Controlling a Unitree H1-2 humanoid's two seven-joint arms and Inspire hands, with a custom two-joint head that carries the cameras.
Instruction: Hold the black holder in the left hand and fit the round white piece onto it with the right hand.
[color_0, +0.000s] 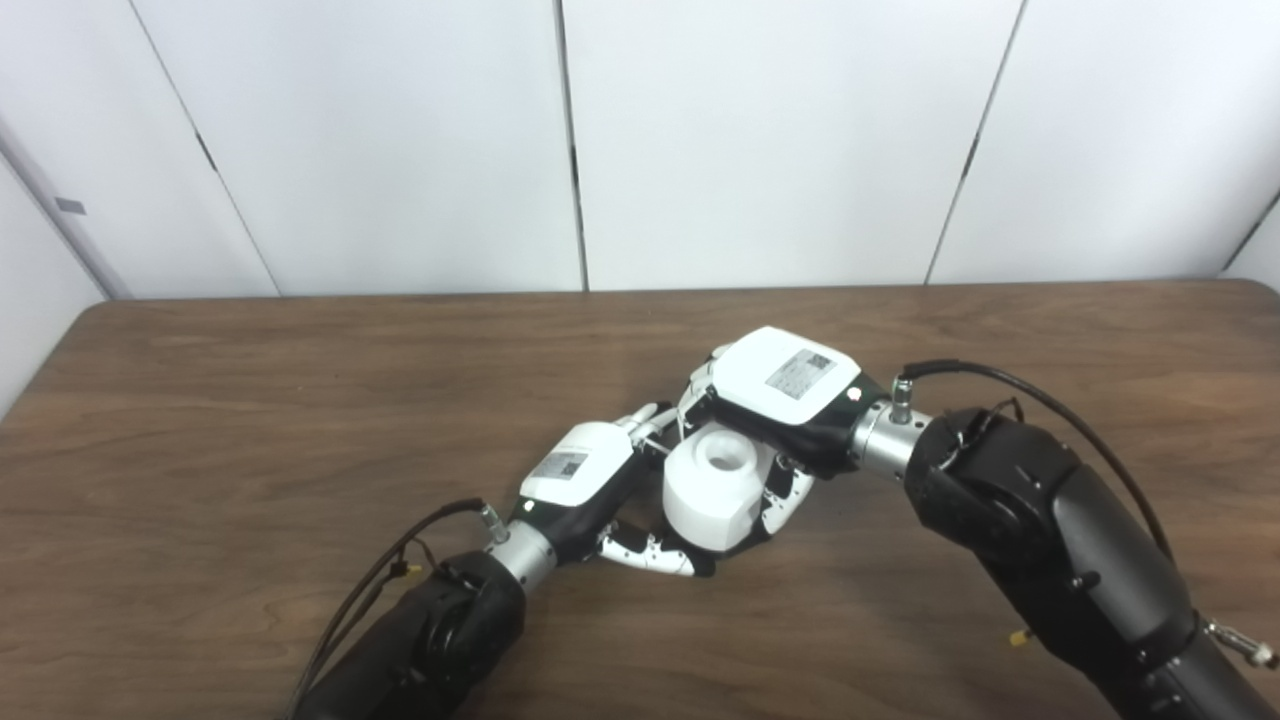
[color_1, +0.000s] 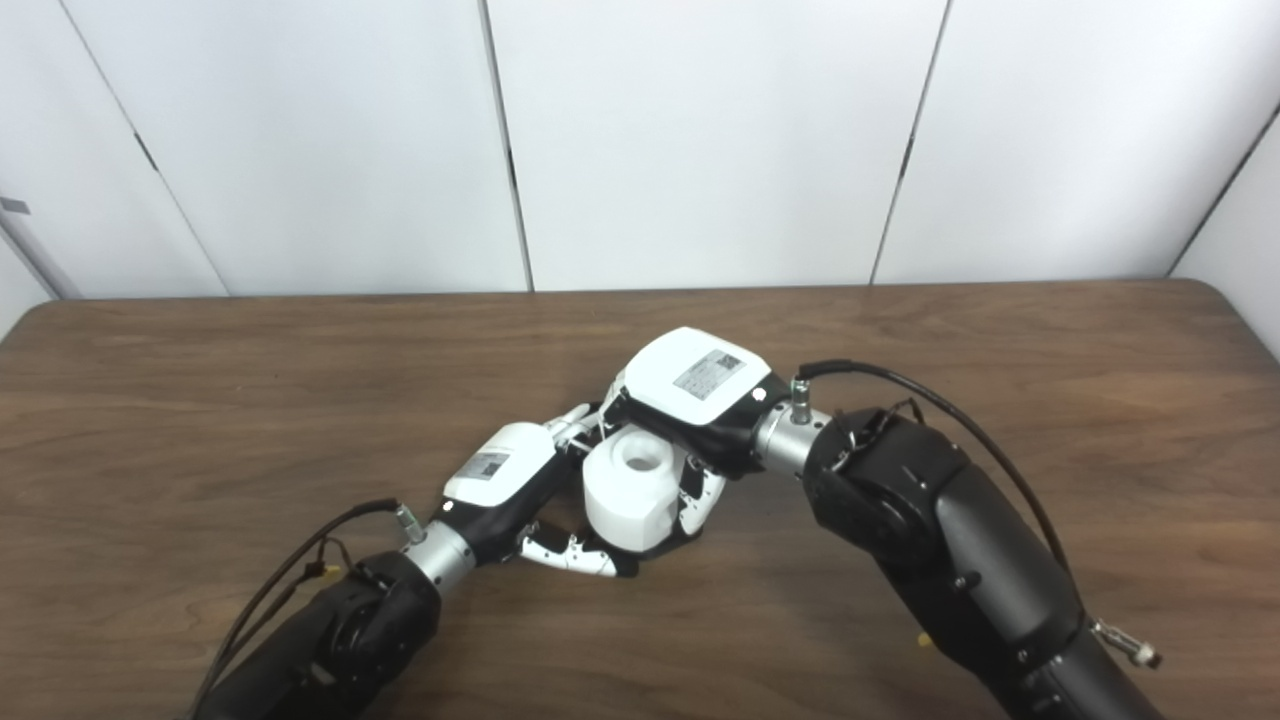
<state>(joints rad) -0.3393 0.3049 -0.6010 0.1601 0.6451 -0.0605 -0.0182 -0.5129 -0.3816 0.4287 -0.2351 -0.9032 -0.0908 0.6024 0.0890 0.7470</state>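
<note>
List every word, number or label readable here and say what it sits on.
Nothing is legible.
Label on the back of the right robot hand: grey sticker, too blurred to read.
Label on the back of the left robot hand: also too blurred.

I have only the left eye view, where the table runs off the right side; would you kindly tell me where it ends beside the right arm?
Observer: In the right eye view the table ends in a rounded far corner, just short of the side wall. The right arm, whose right robot hand grips the white piece, lies well inside that corner.
Operator: Thank you. Is there any table to the right of that arm lower down?
Observer: Yes. In that view a strip of wood shows to the right of the arm all the way down to the picture's bottom edge.
</note>
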